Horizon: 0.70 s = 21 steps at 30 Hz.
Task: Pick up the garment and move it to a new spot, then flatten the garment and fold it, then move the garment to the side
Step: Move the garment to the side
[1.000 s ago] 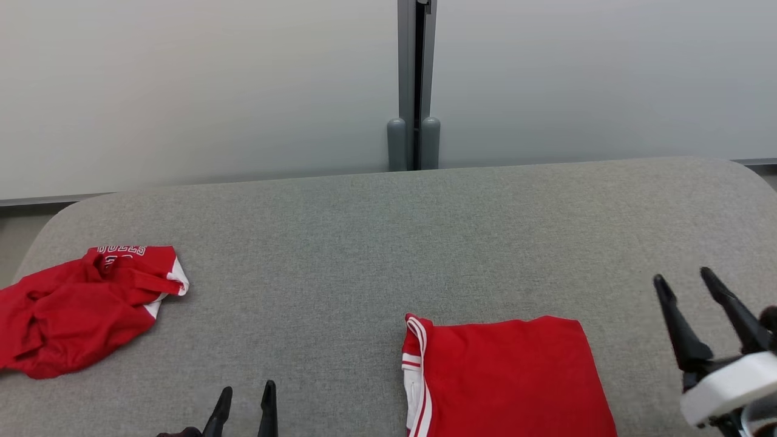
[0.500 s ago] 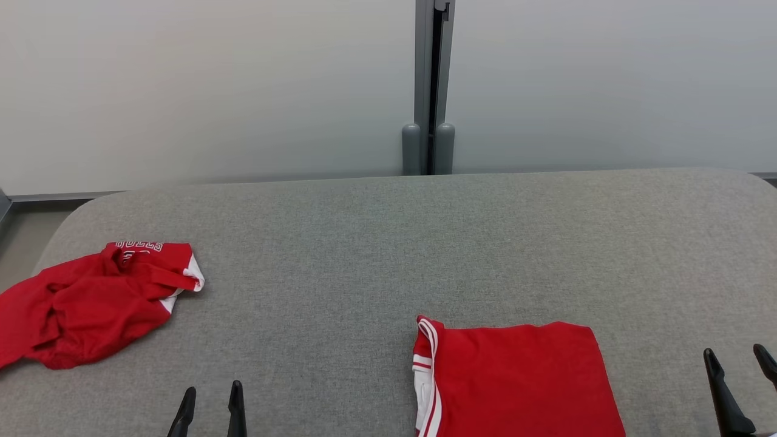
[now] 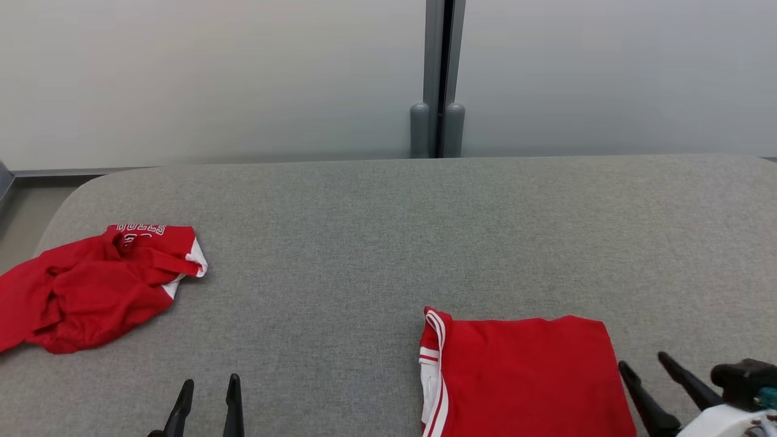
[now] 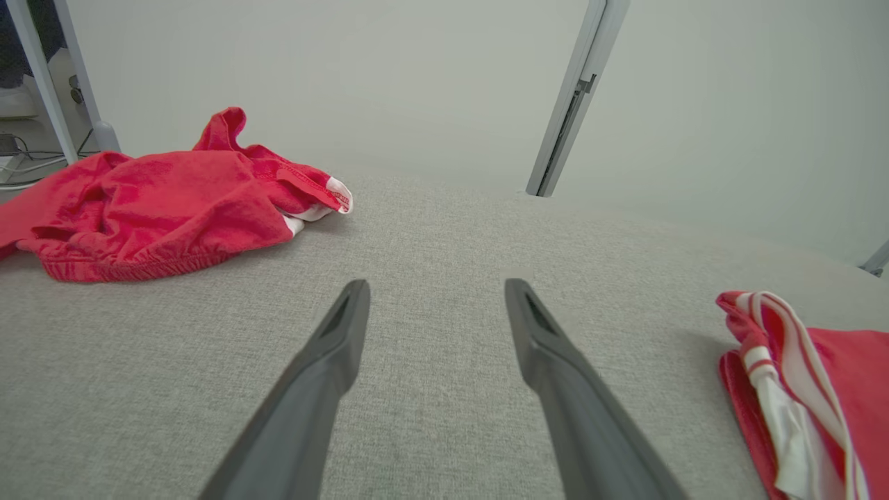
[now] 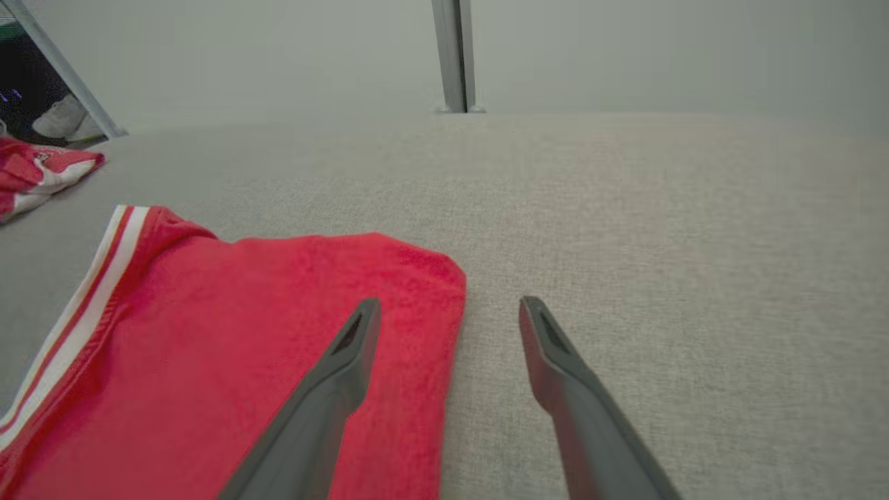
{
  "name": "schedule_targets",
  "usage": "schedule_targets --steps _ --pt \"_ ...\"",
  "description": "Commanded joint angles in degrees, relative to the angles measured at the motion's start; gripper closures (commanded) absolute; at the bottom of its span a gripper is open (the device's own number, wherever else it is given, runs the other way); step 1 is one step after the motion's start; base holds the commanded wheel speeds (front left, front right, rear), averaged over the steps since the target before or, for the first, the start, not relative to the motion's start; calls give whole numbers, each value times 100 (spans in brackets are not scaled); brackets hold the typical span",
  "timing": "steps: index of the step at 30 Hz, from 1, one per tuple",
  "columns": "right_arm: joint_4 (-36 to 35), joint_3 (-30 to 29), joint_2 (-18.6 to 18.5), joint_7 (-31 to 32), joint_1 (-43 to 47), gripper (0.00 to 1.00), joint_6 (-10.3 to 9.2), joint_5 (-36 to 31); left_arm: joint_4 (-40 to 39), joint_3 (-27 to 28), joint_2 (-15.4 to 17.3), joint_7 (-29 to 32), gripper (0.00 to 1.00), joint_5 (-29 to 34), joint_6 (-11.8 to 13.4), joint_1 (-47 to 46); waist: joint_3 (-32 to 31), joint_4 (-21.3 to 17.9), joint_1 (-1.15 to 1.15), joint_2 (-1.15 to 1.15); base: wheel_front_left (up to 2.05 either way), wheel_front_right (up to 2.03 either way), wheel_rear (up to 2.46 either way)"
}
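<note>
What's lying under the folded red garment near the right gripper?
The folded red white-striped garment rests flat on the grey fabric surface. Whatever lies beneath it is covered; nothing visibly pokes out.

There were two red fabric garments: one crumpled red-and-white heap (image 3: 91, 285) and one folded red rectangle with white side stripes (image 3: 522, 376). One grey cloth-covered table with rounded corners (image 3: 376, 230) was counted. Two grippers were in view, the left gripper (image 3: 210, 380) and the right gripper (image 3: 642, 360), each with two long dark fingers (image 4: 326, 361), four in all. Behind were two pale wall panels, a left panel (image 3: 212, 79) and a right panel (image 3: 607, 73), one grey metal post (image 3: 437, 60), and two rounded grey stubs (image 3: 419, 130).
</note>
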Motion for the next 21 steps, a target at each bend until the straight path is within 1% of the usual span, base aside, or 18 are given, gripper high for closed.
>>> schedule_targets --steps 1,2,6,10,12,15,16,17,18,21 --pt "50 101 -97 186 -98 0 3 121 12 6 21 -25 0 55 -38 -109 46 36 0 0 0 0 0" --pt "111 269 -209 388 -180 0 3 195 20 -6 14 -25 0 69 -51 -149 85 67 0 0 0 0 0" --pt "486 654 -262 1015 -483 0 2 533 10 -17 -6 -24 0 89 -65 -268 251 170 0 0 0 0 0" --pt "870 806 -74 1347 -771 0 3 910 -13 13 -13 -25 0 92 -67 -381 427 254 0 0 0 0 0" --pt "983 944 54 1522 -855 0 4 1285 -26 1 -17 -25 0 87 -80 -445 515 286 0 0 0 0 0" --pt "1132 1162 -1 1635 -1014 0 3 1617 -41 -46 -17 -25 0 18 -52 -531 649 323 0 0 0 0 0" --pt "1123 1182 -20 1596 -1086 39 3 1743 -63 -55 -17 -25 0 -7 -33 -573 697 321 0 0 0 0 0" --pt "1099 1211 -54 1592 -1153 97 3 1906 -83 -66 -18 -25 0 -21 -12 -620 748 313 0 0 0 0 0" --pt "1023 1284 -109 1638 -1201 100 3 2069 -109 -70 -18 -25 0 -43 -9 -668 801 295 0 0 0 0 0" --pt "851 1277 -447 1536 -1456 100 3 2387 -167 -93 -19 -24 0 -82 -31 -765 999 199 0 0 0 0 0"
